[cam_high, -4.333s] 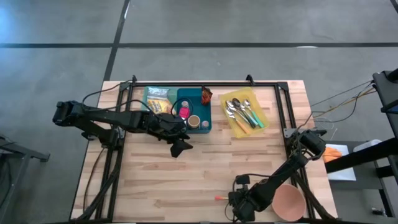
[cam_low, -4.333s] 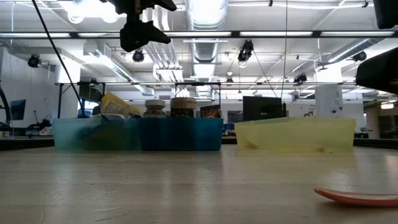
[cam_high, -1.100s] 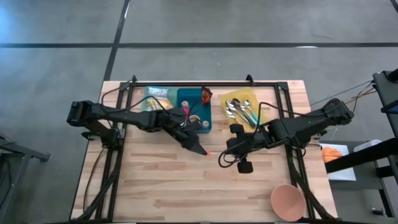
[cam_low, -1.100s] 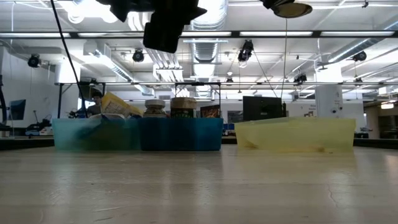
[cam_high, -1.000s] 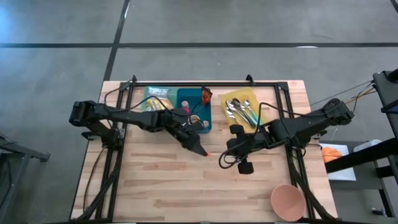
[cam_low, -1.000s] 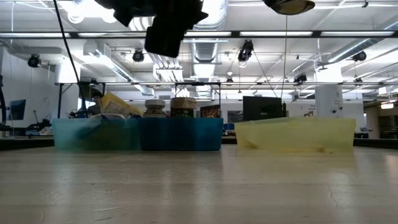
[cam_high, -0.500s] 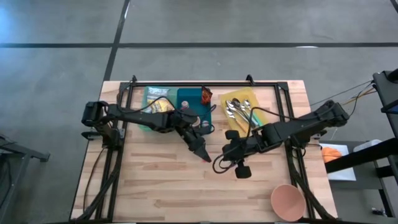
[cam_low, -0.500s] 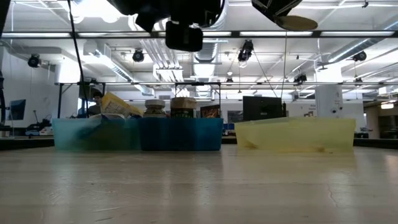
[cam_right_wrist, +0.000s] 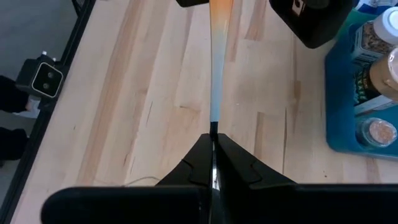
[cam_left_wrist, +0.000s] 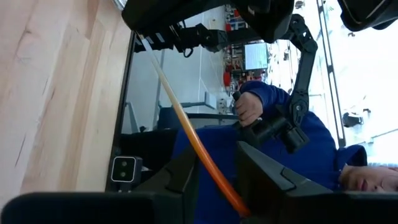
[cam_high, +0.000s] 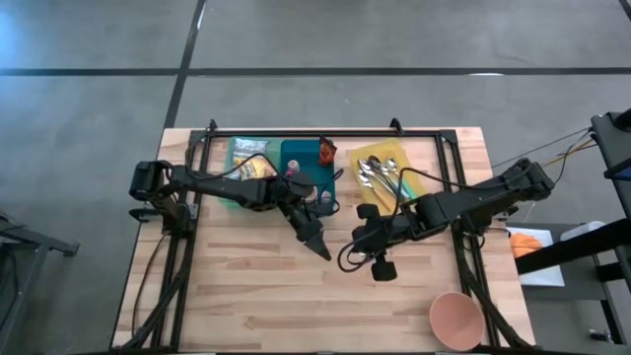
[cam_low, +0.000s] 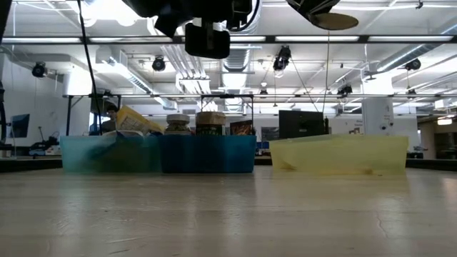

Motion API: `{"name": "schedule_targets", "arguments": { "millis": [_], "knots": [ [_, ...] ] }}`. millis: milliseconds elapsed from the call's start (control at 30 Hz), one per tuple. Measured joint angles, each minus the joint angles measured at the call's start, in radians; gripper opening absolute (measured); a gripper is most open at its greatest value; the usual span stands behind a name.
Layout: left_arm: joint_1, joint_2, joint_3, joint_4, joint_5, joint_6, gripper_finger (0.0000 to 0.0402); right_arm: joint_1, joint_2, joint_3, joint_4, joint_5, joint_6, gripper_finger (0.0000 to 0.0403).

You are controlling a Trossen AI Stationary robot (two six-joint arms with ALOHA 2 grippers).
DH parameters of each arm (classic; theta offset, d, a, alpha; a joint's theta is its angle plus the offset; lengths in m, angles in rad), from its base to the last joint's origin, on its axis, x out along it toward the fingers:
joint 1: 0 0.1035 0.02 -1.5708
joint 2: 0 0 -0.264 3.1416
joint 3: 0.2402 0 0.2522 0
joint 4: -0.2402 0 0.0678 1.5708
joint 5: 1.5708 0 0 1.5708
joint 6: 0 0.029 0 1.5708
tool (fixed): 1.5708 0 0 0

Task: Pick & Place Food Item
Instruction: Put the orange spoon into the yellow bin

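Orange and thin, the stick [cam_right_wrist: 216, 59] runs from between the right gripper [cam_right_wrist: 212, 151] fingers, pinched shut on one end, to the left gripper [cam_left_wrist: 217, 175], whose fingers sit narrowly either side of its other end; contact there cannot be told.

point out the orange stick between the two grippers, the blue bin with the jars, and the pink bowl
orange stick [cam_right_wrist: 218, 74], right wrist view, on the middle of its shaft.
blue bin [cam_high: 326, 193], high view, on its right wall.
pink bowl [cam_high: 455, 318], high view, on its inside.
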Motion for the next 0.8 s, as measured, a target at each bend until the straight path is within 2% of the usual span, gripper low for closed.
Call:
{"name": "schedule_targets", "arguments": {
  "millis": [100, 300, 467, 633, 800],
  "knots": [
    [-0.001, 0.0, -0.001, -0.005, 0.003, 0.001, 0.0088, 0.0, 0.0, 0.0, 0.0, -0.005, 0.0, 0.0008],
    [-0.003, 0.007, -0.008, -0.062, 0.006, 0.008, 0.0012, 0.003, -0.006, 0.005, -0.002, -0.027, -0.001, 0.0008],
    [-0.005, 0.005, -0.008, -0.123, 0.0, 0.079, 0.0006, 0.003, -0.001, 0.04, -0.019, -0.026, -0.008, 0.0008],
    [-0.008, -0.002, -0.004, -0.113, -0.011, 0.093, 0.0003, 0.002, -0.001, 0.087, -0.024, -0.009, 0.027, 0.0008],
    [-0.007, -0.002, 0.003, -0.09, -0.065, 0.098, 0.0002, -0.008, 0.002, 0.129, -0.036, 0.14, 0.153, 0.0007]
  ]
}}
